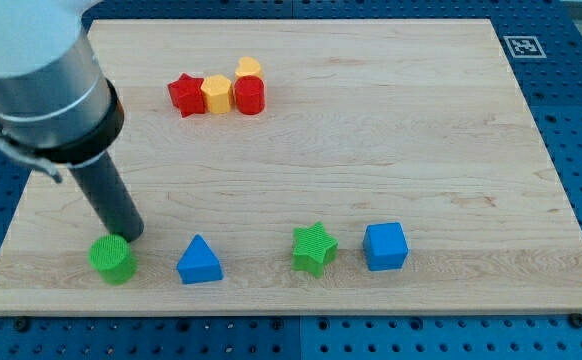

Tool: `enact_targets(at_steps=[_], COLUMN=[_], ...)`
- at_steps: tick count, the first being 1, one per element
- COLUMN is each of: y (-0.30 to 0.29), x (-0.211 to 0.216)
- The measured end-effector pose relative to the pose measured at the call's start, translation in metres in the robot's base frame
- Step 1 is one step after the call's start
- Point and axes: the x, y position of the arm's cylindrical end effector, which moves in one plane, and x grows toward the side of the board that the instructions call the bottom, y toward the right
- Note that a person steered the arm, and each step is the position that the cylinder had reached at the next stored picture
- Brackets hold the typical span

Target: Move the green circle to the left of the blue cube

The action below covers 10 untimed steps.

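Near the board's seven o'clock corner, my tip (129,237) sits just at the one o'clock edge of the green circle (111,259), touching it or very nearly so; I cannot tell for sure which. I run a plain dark rod with no jaws, so nothing opens or closes on it. Along the view's bottom the blocks line up in a row: the green circle at the far left, then the blue triangle (200,261) at its three o'clock, then the green star (314,248), and last the blue cube (385,246), just beside the star at its three o'clock. The circle lies well apart from the cube, with the triangle and star between them. Up toward eleven o'clock on the wooden board (391,130), a cluster sits tight together: a red star (185,94), a yellow hexagon (216,95), a red cylinder (250,95), and a yellow heart (249,67) touching the cylinder at its twelve o'clock.
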Motion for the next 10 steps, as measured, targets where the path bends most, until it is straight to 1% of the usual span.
enact_targets(at_steps=[1, 2, 3, 6, 10], y=[0.0, 0.0, 0.0, 0.0, 0.0], x=[0.002, -0.008, -0.048, -0.051, -0.068])
